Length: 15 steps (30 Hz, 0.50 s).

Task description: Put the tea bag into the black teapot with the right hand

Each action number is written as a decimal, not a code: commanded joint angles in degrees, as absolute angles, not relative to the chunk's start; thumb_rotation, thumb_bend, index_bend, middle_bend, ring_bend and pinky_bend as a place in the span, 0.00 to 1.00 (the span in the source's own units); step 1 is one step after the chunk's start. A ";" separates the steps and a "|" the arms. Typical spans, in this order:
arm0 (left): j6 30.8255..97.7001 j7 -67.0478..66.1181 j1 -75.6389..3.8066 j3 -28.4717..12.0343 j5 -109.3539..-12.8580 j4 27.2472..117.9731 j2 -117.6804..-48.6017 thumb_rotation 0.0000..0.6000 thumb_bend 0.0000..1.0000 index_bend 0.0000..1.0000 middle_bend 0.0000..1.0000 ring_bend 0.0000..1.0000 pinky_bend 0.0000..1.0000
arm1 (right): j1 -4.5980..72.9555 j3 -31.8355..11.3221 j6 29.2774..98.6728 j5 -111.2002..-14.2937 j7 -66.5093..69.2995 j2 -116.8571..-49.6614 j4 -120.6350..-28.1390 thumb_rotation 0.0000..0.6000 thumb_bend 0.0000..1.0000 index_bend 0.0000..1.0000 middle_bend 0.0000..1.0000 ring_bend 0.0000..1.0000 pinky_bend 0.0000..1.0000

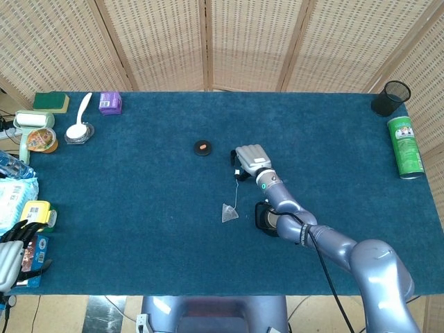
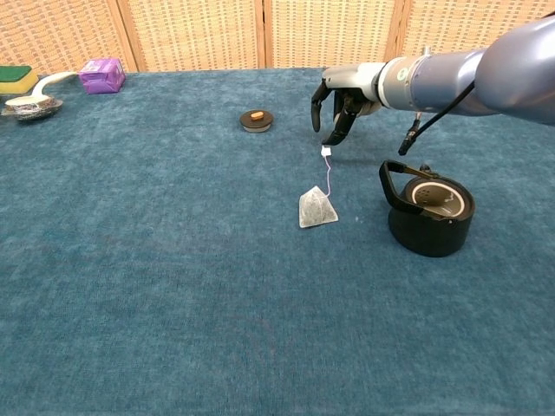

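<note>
My right hand [image 2: 342,104] hovers just above the tea bag's paper tag [image 2: 326,151] — fingers [image 2: 332,130] spread and pointing down, holding nothing. The tea bag [image 2: 316,208] lies mid-desk, just beside the black teapot [image 2: 429,214], which stands open. My left hand [image 1: 10,254] rests off the desk's [image 1: 139,208] near-left corner — fingers apart.

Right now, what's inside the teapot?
The teapot is open; only a pale, bare-looking interior shows. Its lower depth is hidden. The tea bag lies outside on the cloth.
</note>
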<state>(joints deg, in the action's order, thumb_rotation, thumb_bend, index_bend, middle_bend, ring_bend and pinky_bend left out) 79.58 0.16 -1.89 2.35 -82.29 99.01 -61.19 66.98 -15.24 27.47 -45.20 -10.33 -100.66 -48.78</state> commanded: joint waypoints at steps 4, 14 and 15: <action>79.48 0.38 -1.85 2.35 -82.23 98.77 -61.19 1.00 0.27 0.19 0.19 0.09 0.14 | 68.20 -14.82 25.92 -43.78 -11.35 -102.47 -46.14 1.00 0.36 0.43 1.00 1.00 1.00; 79.29 0.54 -1.91 2.22 -82.10 98.40 -61.21 1.00 0.27 0.19 0.19 0.09 0.14 | 69.37 -14.53 24.25 -42.06 -12.24 -104.07 -42.84 1.00 0.37 0.43 1.00 1.00 1.00; 79.26 0.58 -1.92 2.22 -82.08 98.37 -61.22 1.00 0.27 0.19 0.19 0.09 0.14 | 69.43 -14.49 24.11 -41.88 -12.31 -104.20 -42.59 1.00 0.37 0.43 1.00 1.00 1.00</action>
